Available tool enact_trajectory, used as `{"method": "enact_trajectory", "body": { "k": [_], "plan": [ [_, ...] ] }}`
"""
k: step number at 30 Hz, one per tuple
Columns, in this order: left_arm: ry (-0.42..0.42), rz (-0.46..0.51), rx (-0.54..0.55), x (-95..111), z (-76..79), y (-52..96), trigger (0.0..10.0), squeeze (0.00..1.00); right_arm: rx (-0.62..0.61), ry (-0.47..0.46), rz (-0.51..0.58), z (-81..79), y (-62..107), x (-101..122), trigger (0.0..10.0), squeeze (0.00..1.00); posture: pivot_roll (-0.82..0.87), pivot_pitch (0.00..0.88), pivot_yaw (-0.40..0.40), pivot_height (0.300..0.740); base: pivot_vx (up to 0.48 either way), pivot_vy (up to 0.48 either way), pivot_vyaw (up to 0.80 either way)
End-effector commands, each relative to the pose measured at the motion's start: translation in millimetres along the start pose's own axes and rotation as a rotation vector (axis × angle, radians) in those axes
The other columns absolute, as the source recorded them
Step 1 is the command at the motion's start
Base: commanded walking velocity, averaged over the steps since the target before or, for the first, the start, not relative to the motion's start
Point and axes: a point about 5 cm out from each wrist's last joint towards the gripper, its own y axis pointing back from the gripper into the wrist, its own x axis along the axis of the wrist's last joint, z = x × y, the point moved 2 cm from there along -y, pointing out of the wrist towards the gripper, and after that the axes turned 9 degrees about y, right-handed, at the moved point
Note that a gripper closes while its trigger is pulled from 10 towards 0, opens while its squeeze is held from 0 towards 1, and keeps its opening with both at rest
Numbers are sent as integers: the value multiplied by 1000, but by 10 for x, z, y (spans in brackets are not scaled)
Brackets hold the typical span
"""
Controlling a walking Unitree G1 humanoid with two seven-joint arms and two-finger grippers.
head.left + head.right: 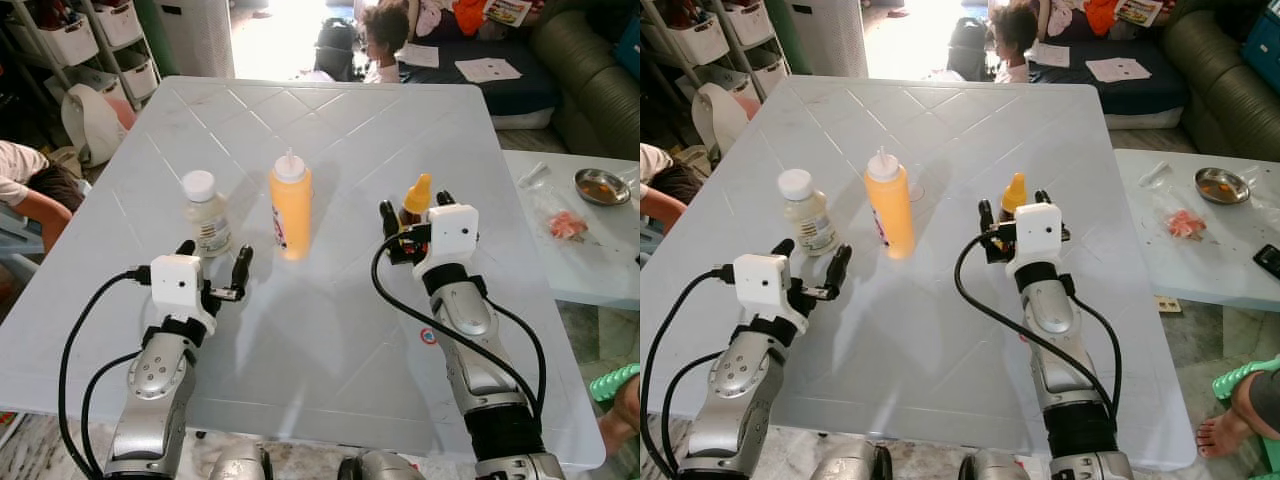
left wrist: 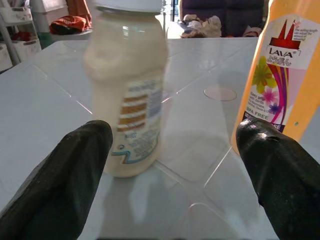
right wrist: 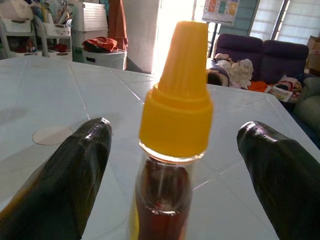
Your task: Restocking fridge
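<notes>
left eye view looks down on a big white worktop [image 1: 330, 130] with three bottles on it. a small bottle of creamy white sauce [image 1: 205, 213] with a white cap stands on the left. just beside it, in the middle, stands a tall orange squeeze bottle [image 1: 290, 205] with a white tip. on the right stands a little brown sauce bottle [image 1: 414, 205] with a yellow cap. the left claw [image 1: 213, 262] sits low over the worktop, wide open and holding nothing. in the left wrist view its two black fingers [image 2: 65, 175] point at the gap between the white bottle and the orange one, near them but not touching. the right claw [image 1: 412, 212] is wide open too, with one finger on each side of the brown bottle. in the right wrist view the yellow cap [image 3: 176, 90] stands between the fingers with space on both sides, so nothing is gripped. at the far edge of the worktop a person [image 1: 380, 40] sits, and another person [image 1: 30, 185] leans in at the left.
</notes>
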Motion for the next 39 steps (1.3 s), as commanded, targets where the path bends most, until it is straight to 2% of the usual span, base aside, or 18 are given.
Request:
{"method": "enact_trajectory", "body": {
  "k": [1,11,13,17,18,19,20,39],
  "plan": [
    [-9,-2,5,9,-17,22,10000,0,6,7,28,3,-14,74,10000,0,21,81,-4,740,0,0,0],
    [-16,-21,9,-44,-52,63,10000,0,35,9,30,-26,-90,93,10000,0,23,83,-6,740,0,0,0],
    [-23,-52,37,-133,-138,127,10000,0,45,25,36,-41,-134,108,10000,0,25,83,-8,740,0,0,0],
    [-24,-72,64,-196,-205,180,10000,0,41,27,42,-38,-157,126,10000,0,27,83,-10,740,0,0,0],
    [-19,-89,85,-236,-254,219,10000,0,41,37,47,-38,-166,138,2863,0,27,83,-10,740,0,0,0],
    [-18,-93,91,-245,-266,231,10000,0,41,39,49,-36,-166,140,745,0,27,85,-11,740,0,0,0],
    [-17,-96,94,-249,-275,242,10000,0,42,38,49,-37,-165,140,0,0,27,85,-11,740,0,0,0],
    [-1,-92,92,-265,-228,221,10000,0,24,81,54,-7,-132,124,0,0,22,89,-20,740,0,0,0]
  ]
}}
